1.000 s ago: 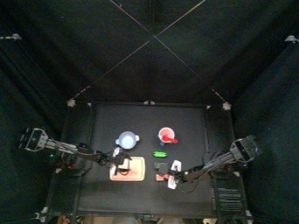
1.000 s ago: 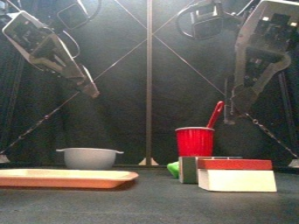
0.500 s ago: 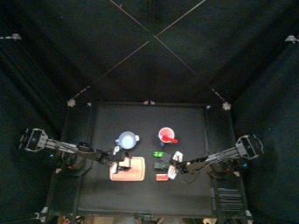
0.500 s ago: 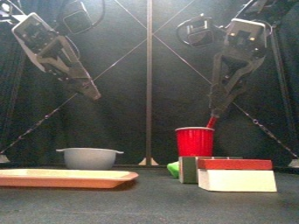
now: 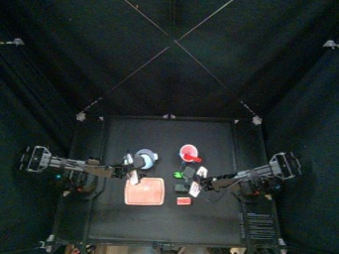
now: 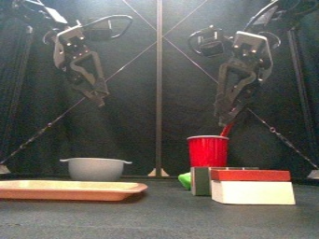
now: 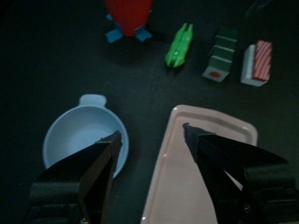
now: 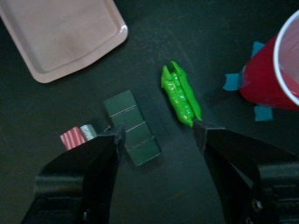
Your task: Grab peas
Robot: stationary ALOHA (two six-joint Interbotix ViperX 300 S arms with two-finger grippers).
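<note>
Top view first: I see the peas (image 5: 180, 176) as a tiny green speck at the middle of the counter (image 5: 225, 134), just below the red cup (image 5: 191, 154) and right of the salmon-pink tray (image 5: 141, 192), with the blue-white dish (image 5: 142, 158) to the upper left. Front view shows the left gripper (image 6: 99, 98) and right gripper (image 6: 226, 122) both hanging high above the counter, the peas (image 6: 185, 179) low beside the cup's base. Left wrist view has my left gripper's jaws spread apart over dish and tray, peas (image 7: 179, 45) far off. Right wrist view: jaws parted, empty, the peas (image 8: 179, 94) lying between them, next to a dark green block (image 8: 129, 129).
</note>
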